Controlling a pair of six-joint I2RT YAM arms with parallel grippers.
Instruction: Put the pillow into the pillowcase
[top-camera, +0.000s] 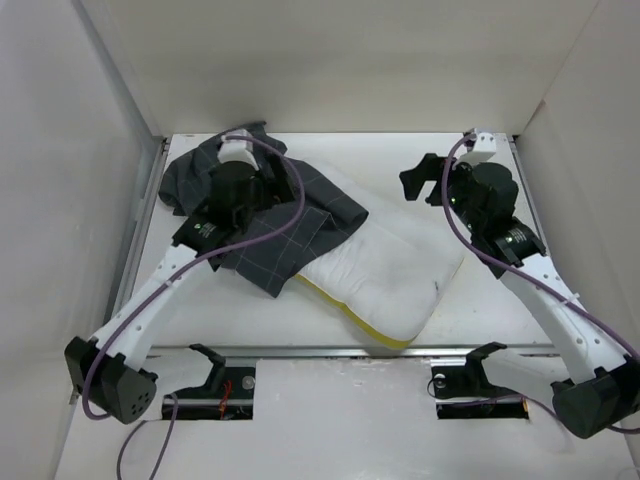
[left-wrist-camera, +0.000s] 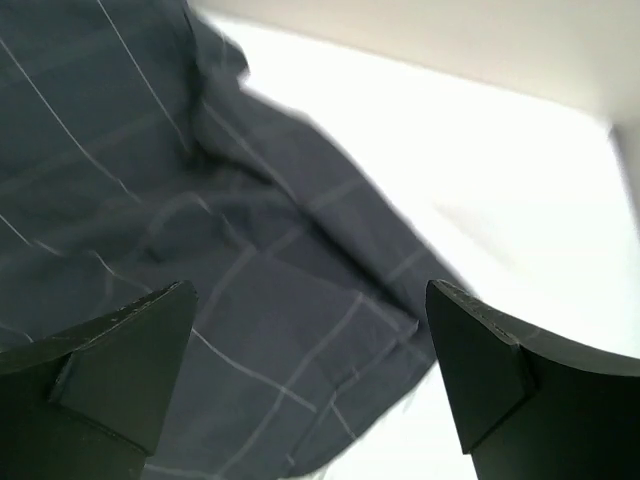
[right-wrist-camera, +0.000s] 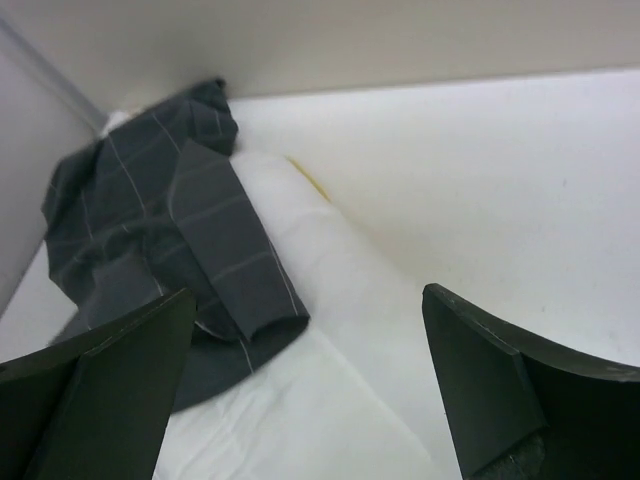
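**Pillow** (top-camera: 390, 275): white, lying flat at mid-table on a diagonal. Its yellow piped edge (top-camera: 350, 312) faces the near side. The long axis appears to run from far left to near right, and the far-left end is hidden.

**Pillowcase** (top-camera: 285, 215): dark grey check, crumpled, draped over the pillow's far-left part. It spreads leftward from the pillow up to the side rail (top-camera: 140, 235). Which end is open cannot be told.

**Left gripper** (left-wrist-camera: 310, 295): above the pillowcase, left of the pillow. Its jaws are spread wide and grasp nothing. Its arm (top-camera: 170, 285) crosses the cloth's near-left side.

**Right gripper** (right-wrist-camera: 308, 295): beyond the pillow's far-right edge, apart from it and facing towards it. Its fingers are parted and released.

**Table** (top-camera: 500, 310): white, with bare surface right of the pillow, on its near side and beyond its far edge.

**Walls** (top-camera: 60, 150): pale panels enclosing the left, far and right sides. The left one is closest to the cloth.

**Brackets** (top-camera: 210, 362): two black fittings at the table's near edge, in front of the pillow.
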